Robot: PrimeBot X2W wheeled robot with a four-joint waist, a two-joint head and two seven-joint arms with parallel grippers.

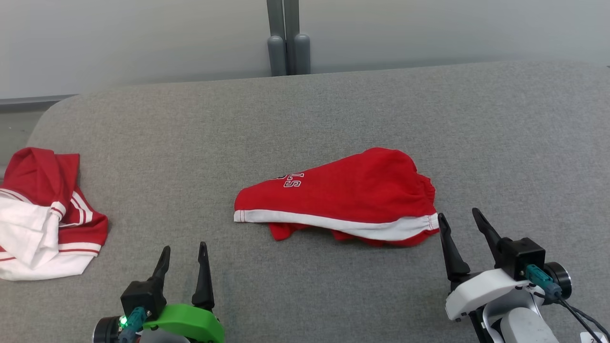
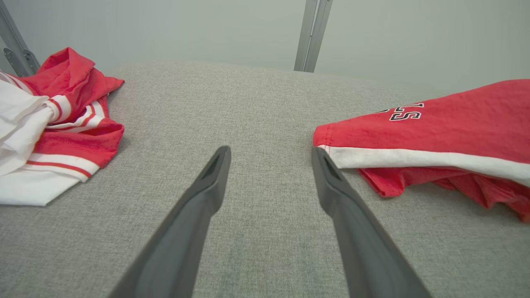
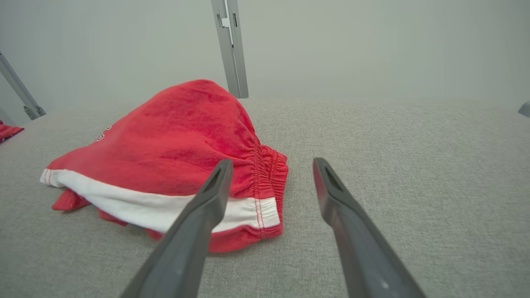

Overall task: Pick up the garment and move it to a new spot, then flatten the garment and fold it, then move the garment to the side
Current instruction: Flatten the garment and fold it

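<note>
The garment [image 1: 343, 195] is a pair of red shorts with a white stripe and black-edged letters, lying folded over in the middle of the grey table. It shows at the right in the left wrist view [image 2: 447, 128] and at the left in the right wrist view [image 3: 174, 153]. My right gripper [image 1: 460, 216] stands open just off the shorts' elastic waistband end, holding nothing; its left finger [image 3: 207, 198] overlaps the waistband in the right wrist view. My left gripper [image 1: 183, 250] is open and empty, near the table's front edge, left of the shorts [image 2: 269, 153].
A second red and white garment [image 1: 43, 214] lies crumpled at the table's left edge, also in the left wrist view [image 2: 54, 124]. A grey post [image 1: 286, 38] stands behind the table's far edge. Bare grey table [image 1: 500, 143] stretches to the right and behind the shorts.
</note>
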